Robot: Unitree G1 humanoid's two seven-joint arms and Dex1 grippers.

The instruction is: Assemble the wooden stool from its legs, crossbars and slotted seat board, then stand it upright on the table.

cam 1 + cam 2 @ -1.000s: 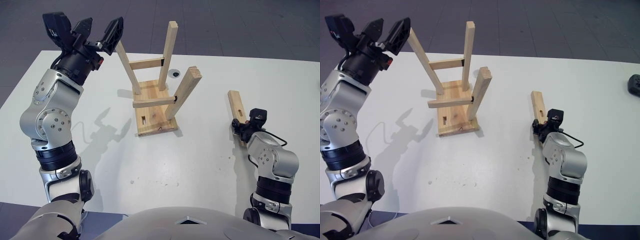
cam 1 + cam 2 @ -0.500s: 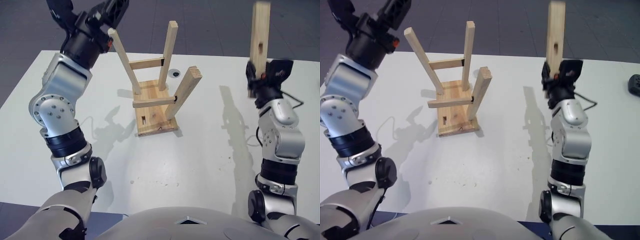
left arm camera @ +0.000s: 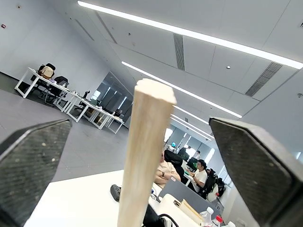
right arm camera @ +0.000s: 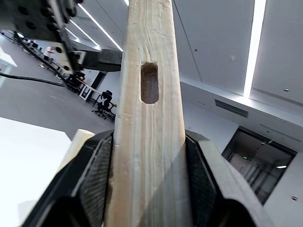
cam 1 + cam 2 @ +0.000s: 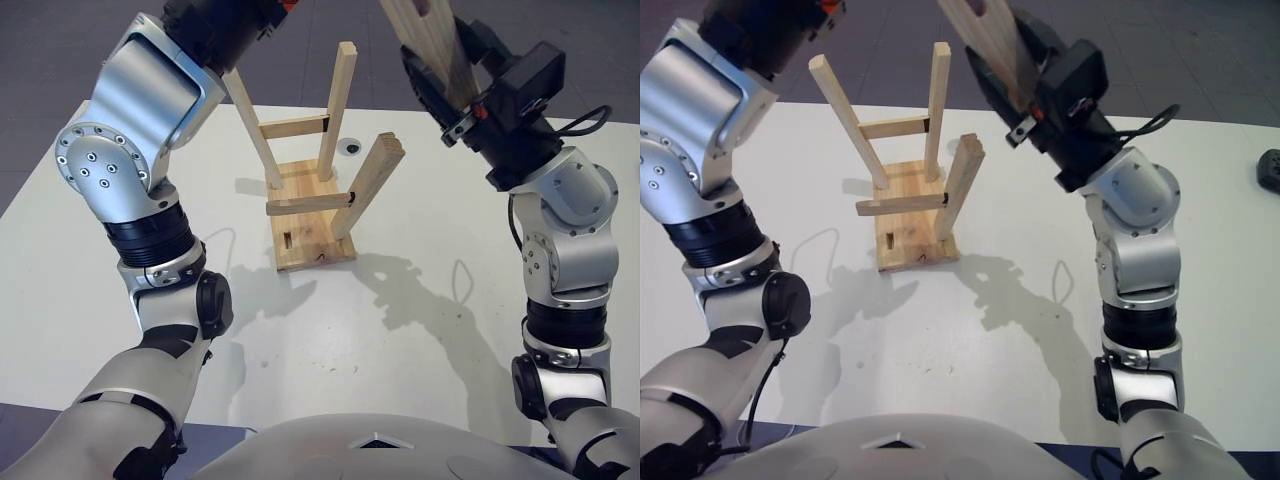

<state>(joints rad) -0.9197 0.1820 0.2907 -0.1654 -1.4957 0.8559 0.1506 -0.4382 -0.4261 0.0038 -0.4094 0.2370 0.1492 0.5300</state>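
Wooden loose leg, lifted off the table, is now hanging tilted above the upturned stool, the right gripper clamping it. The left gripper is holding its jaws apart around the loose leg's free end, so fitting is probably coming next.

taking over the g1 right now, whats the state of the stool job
Left gripper: jaws open either side of the free end of the fourth leg, not gripping.
Right gripper: shut on the fourth leg, raised above the stool.
Done: stool upside down, seat board on the table, three legs and two crossbars fitted.
Left: fit the fourth leg, then turn the stool upright.
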